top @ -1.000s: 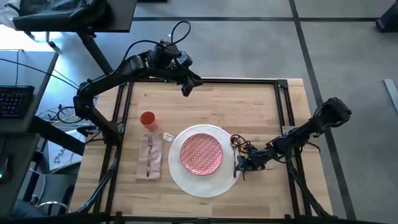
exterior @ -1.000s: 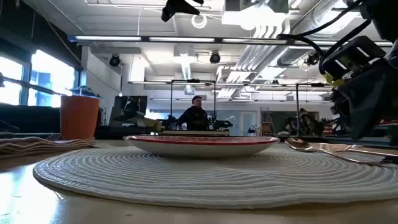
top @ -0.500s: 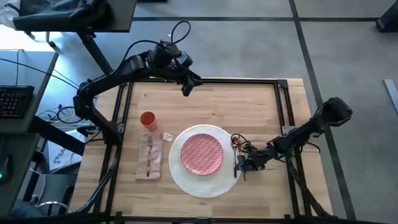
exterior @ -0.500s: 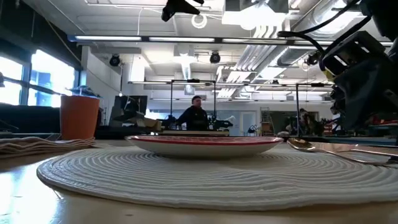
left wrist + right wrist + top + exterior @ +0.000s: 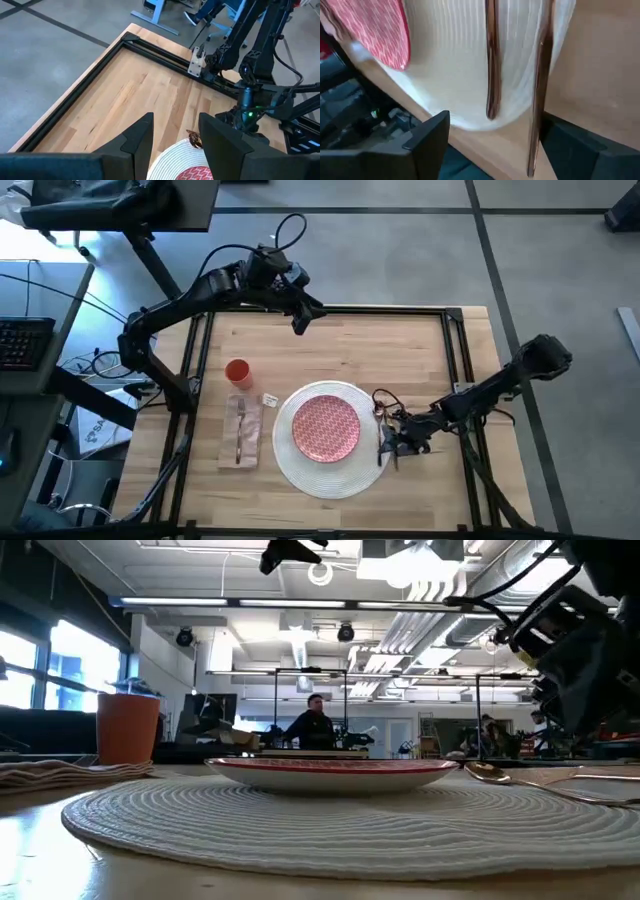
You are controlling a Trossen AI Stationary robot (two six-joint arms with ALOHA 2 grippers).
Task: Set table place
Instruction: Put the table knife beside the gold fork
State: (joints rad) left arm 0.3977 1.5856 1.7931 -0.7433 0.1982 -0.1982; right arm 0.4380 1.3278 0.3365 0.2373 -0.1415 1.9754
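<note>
On the light-wood table (image 5: 400,350) lies a round white woven placemat (image 5: 325,470) with a red-patterned plate (image 5: 324,427) on it. To its left a beige napkin (image 5: 241,432) carries a gold fork, and an orange-red cup (image 5: 237,371) stands beyond it. Two gold cutlery pieces (image 5: 491,60) (image 5: 540,100) lie side by side at the placemat's right rim, one on the mat and one at its edge. My right gripper (image 5: 505,150) hovers open just over their near ends, a finger on either side. My left gripper (image 5: 175,145) hangs open high above the table's far edge.
A small white tag (image 5: 270,399) lies between napkin and placemat. A black metal frame (image 5: 455,340) runs along the table's edges. Bare wood shows across the far half and the right strip of the table. A person (image 5: 315,725) sits in the room behind.
My right gripper has risen a little and drawn slightly toward the table's right edge, away from the cutlery, which stays lying at the placemat's rim.
</note>
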